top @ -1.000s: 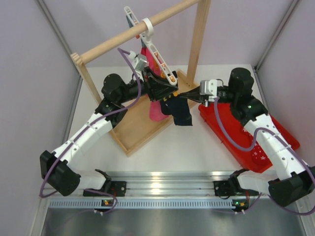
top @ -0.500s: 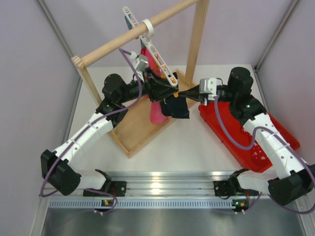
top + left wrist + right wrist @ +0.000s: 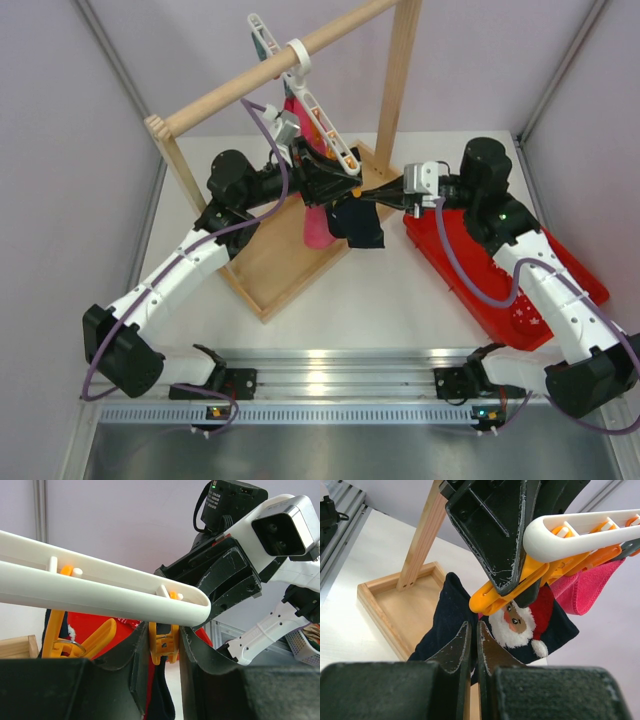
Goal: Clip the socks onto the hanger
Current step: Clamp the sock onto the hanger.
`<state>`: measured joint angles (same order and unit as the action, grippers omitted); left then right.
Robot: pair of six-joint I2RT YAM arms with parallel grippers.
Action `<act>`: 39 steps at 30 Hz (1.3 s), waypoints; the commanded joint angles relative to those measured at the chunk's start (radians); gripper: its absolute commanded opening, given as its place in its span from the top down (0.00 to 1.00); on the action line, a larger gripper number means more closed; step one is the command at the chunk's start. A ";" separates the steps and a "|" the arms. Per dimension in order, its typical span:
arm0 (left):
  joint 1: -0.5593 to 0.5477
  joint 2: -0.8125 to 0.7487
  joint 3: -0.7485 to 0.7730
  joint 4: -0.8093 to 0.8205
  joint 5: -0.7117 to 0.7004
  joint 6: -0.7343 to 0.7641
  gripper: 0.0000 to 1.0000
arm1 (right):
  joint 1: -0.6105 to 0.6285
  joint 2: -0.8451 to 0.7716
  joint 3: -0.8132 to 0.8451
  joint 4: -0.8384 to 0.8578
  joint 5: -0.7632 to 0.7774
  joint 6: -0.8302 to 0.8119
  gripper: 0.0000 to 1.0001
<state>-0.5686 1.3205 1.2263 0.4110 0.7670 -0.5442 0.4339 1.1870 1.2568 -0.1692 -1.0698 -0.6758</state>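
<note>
Claws are both clenched here. Right claw [image 3: 474, 630] comes in from 3 o'clock, fingers pinched nearly flat on the top edge of the sock [image 3: 447, 612], the navy one with the Santa on it. Left claw [image 3: 162, 636] comes in from 9 o'clock and squeezes an orange clip [image 3: 492, 600] at the end of the white hanger [image 3: 100, 597]. The sock hangs just under that clip, up off the worktop [image 3: 380, 290], with the pink cloth [image 3: 585, 587] right beside it at 9 to 10 o'clock.

What I'd worry about: I can't tell if the sock edge is actually inside the clip mouth or just beside it. If the left claw lets go too soon, the clip probably snaps on nothing, or nips the pink cloth instead. If the right one opens first, the sock likely drops onto the wooden base [image 3: 280, 260]. Also the hanger only hangs by its ring on the wooden rail [image 3: 300, 50], so a sideways shove could swing it and wreck the line-up. Both arms' fingers are really close too, so a bump seems possible.
</note>
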 commanded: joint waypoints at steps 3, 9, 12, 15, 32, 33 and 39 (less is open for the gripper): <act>-0.016 0.003 -0.024 -0.012 0.124 0.021 1.00 | 0.023 -0.018 0.036 0.013 -0.036 -0.016 1.00; -0.016 0.002 -0.028 -0.021 0.132 0.029 1.00 | 0.023 -0.010 0.043 0.048 -0.027 0.010 1.00; -0.016 -0.001 -0.030 -0.029 0.126 0.039 1.00 | 0.022 -0.013 0.050 0.066 -0.025 0.027 1.00; -0.016 0.000 -0.028 -0.035 0.130 0.044 1.00 | 0.022 -0.007 0.055 0.074 -0.024 0.033 1.00; -0.014 -0.010 -0.036 -0.083 0.132 0.102 1.00 | 0.020 0.011 0.099 0.158 -0.019 0.137 1.00; -0.014 -0.009 -0.034 -0.086 0.132 0.104 1.00 | 0.020 0.011 0.098 0.161 -0.019 0.140 1.00; -0.014 -0.012 -0.022 -0.106 0.123 0.105 0.98 | 0.020 0.011 0.099 0.163 -0.010 0.151 1.00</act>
<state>-0.5632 1.3174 1.2209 0.3981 0.7902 -0.4664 0.4385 1.2037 1.3037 -0.0902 -1.0561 -0.5423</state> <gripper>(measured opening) 0.306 0.019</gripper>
